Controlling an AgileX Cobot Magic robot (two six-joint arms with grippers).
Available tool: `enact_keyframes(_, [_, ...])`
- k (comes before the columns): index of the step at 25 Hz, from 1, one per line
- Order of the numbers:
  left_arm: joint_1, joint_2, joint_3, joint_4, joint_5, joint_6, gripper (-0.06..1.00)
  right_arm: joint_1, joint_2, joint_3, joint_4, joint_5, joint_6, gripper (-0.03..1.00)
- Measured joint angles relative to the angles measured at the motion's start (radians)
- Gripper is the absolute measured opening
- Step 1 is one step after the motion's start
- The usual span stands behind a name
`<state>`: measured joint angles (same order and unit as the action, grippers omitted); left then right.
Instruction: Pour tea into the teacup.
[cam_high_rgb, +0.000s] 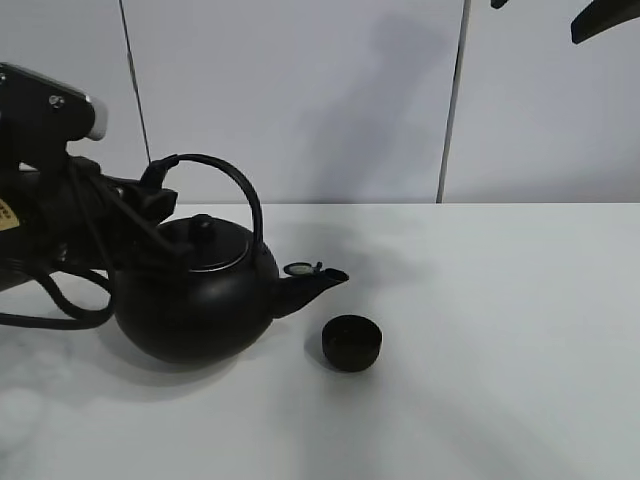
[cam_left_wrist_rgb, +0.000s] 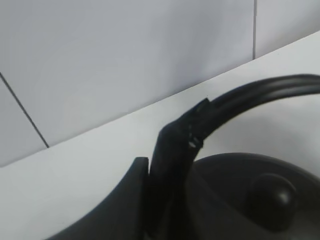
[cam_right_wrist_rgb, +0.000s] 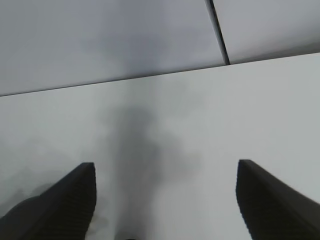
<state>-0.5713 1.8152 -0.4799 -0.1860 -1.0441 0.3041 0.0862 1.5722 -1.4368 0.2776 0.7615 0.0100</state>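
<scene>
At the left of the high view, the left gripper (cam_high_rgb: 155, 195) comes in from the edge and is closed on the near end of the kettle's arched handle (cam_high_rgb: 225, 180). Its wrist view shows the dark fingers (cam_left_wrist_rgb: 167, 165) pinched around the handle (cam_left_wrist_rgb: 260, 92), just above the lid and its knob (cam_left_wrist_rgb: 272, 200). The kettle (cam_high_rgb: 195, 295) is held just off the white table (cam_high_rgb: 500, 350), spout (cam_high_rgb: 315, 282) pointing right. Just right of and a little in front of the spout tip stands the teacup (cam_high_rgb: 352, 342), upright, apart from the kettle and well clear of the left fingers. The right gripper (cam_right_wrist_rgb: 165, 200) hangs above the table, fingers (cam_right_wrist_rgb: 270, 200) spread wide with nothing between them.
</scene>
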Motion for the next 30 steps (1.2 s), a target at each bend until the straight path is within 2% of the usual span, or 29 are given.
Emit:
enact_keyframes(6, [0.0,-0.016,0.053,-0.064,0.001,-0.117,0.11,0.0,0.0,0.0,0.001,0.0,0.001,0.54])
enact_keyframes(20, [0.0,-0.016,0.071,-0.072,0.002,-0.132,0.11,0.0,0.0,0.0,0.004,0.0,0.001,0.54])
enact_keyframes(25, [0.0,-0.016,0.071,-0.088,0.002,-0.217,0.11,0.0,0.0,0.0,0.004,0.0,0.001,0.54])
enact_keyframes(30, [0.0,-0.016,0.071,-0.082,0.002,-0.242,0.11,0.0,0.0,0.0,0.004,0.0,0.001,0.54])
